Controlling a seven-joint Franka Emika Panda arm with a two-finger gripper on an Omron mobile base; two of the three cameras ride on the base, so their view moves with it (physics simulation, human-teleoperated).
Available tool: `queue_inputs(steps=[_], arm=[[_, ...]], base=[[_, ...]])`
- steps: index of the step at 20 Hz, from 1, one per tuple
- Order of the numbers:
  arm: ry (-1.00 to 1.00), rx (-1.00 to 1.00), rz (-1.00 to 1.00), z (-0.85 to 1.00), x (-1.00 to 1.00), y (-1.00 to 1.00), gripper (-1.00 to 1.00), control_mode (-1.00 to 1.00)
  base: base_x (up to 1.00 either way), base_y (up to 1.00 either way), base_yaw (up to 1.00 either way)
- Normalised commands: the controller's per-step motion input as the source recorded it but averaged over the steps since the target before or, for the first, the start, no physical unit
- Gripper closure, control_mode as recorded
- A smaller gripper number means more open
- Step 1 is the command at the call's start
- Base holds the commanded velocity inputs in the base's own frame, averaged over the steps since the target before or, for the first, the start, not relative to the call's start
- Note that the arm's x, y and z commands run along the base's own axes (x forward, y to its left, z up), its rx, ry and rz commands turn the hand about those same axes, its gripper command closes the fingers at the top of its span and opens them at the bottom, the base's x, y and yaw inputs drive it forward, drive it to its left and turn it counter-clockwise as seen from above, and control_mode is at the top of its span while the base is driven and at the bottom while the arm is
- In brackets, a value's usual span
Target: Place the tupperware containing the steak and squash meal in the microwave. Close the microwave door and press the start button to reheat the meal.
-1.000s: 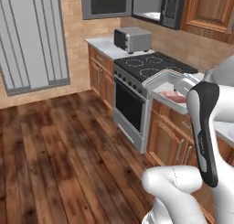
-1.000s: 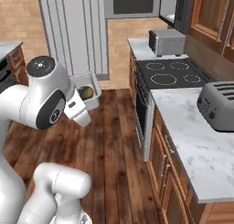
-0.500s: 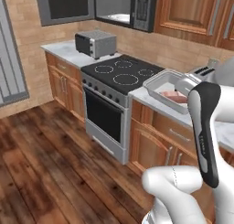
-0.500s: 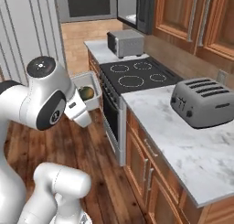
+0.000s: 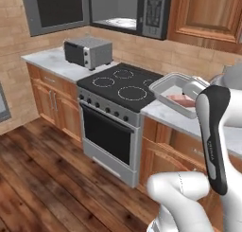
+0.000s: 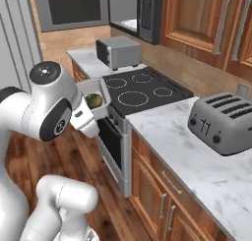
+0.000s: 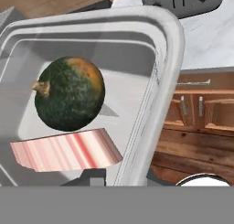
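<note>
My gripper [image 7: 122, 178] is shut on the rim of the clear tupperware [image 7: 160, 58], holding it in the air beside the stove. Inside lie a dark green squash [image 7: 68, 99] and a pinkish-red steak slab [image 7: 68, 153]. From the left base view the tupperware [image 5: 176, 88] hangs over the counter's edge, right of the cooktop, with the steak [image 5: 182, 99] showing. From the right base view the tupperware [image 6: 95, 98] sits just off the arm's hand. The microwave [image 5: 127, 8] hangs high above the stove, its door [image 5: 56, 11] swung open to the left, white turntable [image 5: 120, 22] visible.
A black cooktop stove [image 5: 124, 86] stands below the microwave. A small grey toaster oven [image 5: 88, 51] sits on the counter to its left. A silver toaster [image 6: 221, 122] rests on the marble counter [image 6: 167, 136] at right. Wooden cabinets [image 5: 208, 18] flank the microwave.
The whole scene has shifted as the base moved: stove, toaster oven and microwave now sit closer and more central. The tupperware stays held in the gripper as before.
</note>
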Motion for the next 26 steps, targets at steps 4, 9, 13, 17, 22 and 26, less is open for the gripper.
queue_inputs(steps=[4, 9, 13, 17, 22, 26], arm=[[0.0, 0.0, 0.0, 0.0, 0.0, 0.0, 1.0, 1.0], [0.0, 0.0, 0.0, 0.0, 0.0, 0.0, 1.0, 1.0], [0.0, 0.0, 0.0, 0.0, 0.0, 0.0, 1.0, 1.0], [0.0, 0.0, 0.0, 0.0, 0.0, 0.0, 1.0, 1.0], [0.0, 0.0, 0.0, 0.0, 0.0, 0.0, 1.0, 1.0], [0.0, 0.0, 0.0, 0.0, 0.0, 0.0, 1.0, 1.0]], base=[[0.73, 0.73, -0.22], [0.71, 0.69, -0.22], [0.63, 0.53, -0.27], [0.56, 0.44, -0.3], [0.52, 0.44, -0.33], [0.53, 0.46, -0.33]])
